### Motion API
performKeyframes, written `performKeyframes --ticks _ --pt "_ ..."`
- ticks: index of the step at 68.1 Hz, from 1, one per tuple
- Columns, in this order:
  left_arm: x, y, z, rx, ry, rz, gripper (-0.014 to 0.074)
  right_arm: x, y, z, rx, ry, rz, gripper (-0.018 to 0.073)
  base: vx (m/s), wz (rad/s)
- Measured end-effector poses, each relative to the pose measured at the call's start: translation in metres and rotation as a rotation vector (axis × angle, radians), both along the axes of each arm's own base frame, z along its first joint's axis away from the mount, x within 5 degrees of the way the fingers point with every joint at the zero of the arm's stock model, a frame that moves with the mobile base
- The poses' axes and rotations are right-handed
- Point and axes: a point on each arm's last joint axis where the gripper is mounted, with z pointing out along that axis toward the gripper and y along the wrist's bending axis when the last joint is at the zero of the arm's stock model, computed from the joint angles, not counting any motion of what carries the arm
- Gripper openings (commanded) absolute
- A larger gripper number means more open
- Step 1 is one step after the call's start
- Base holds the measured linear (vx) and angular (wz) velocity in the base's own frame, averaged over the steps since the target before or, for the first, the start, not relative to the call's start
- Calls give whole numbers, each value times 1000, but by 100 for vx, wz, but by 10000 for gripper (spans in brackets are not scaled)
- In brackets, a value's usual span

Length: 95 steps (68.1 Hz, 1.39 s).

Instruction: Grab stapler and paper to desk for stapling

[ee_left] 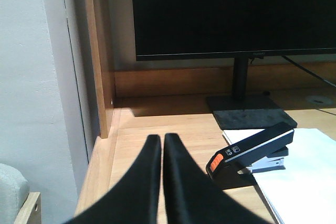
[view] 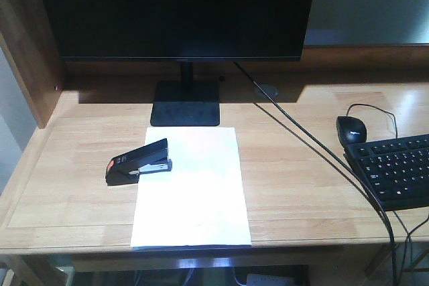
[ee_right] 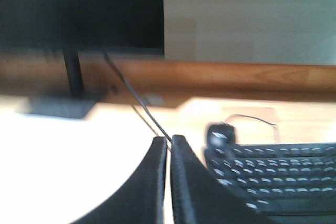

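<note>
The black stapler (view: pixel 138 162) with its orange-red rear patch rests on the desk (view: pixel 295 185), its front end over the left edge of the white paper (view: pixel 194 192). In the left wrist view the stapler (ee_left: pixel 252 153) lies to the right of my left gripper (ee_left: pixel 161 140), which is shut and empty, short of the stapler. The paper (ee_left: pixel 302 177) spreads out beyond it. My right gripper (ee_right: pixel 168 142) is shut with nothing in it, hovering between the paper (ee_right: pixel 68 161) and the keyboard. Neither gripper shows in the front view.
A black monitor (view: pixel 177 11) on a stand (view: pixel 186 102) stands behind the paper. A black mouse (view: pixel 351 128) and keyboard (view: pixel 399 169) sit at the right, with cables (view: pixel 315 145) running across the desk. A wooden side panel (ee_left: pixel 100 56) rises at the left.
</note>
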Motion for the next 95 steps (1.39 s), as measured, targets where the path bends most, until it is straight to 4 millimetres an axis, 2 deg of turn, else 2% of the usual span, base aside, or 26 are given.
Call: performKeyframes --ticks 9,17,25,52,68,85,95 --pt "0 0 0 0 0 0 -7 -1 3 -3 -154 13 54 -10 0 0" --pt "0 0 0 0 0 0 -7 -2 7 -5 -180 24 97 -10 0 0" --pt "0 0 0 0 0 0 -7 -2 7 -5 -158 26 80 -10 0 0" --pt "0 0 0 0 0 0 -7 -1 -4 0 -68 -6 -148 -10 0 0" --pt "0 0 0 0 0 0 -7 -1 -3 1 -24 -11 -149 -10 0 0" --pt "0 0 0 0 0 0 -7 -2 -1 -20 40 -55 -128 -10 0 0" --pt "0 0 0 0 0 0 -7 -6 -1 -22 85 -80 -130 -10 0 0"
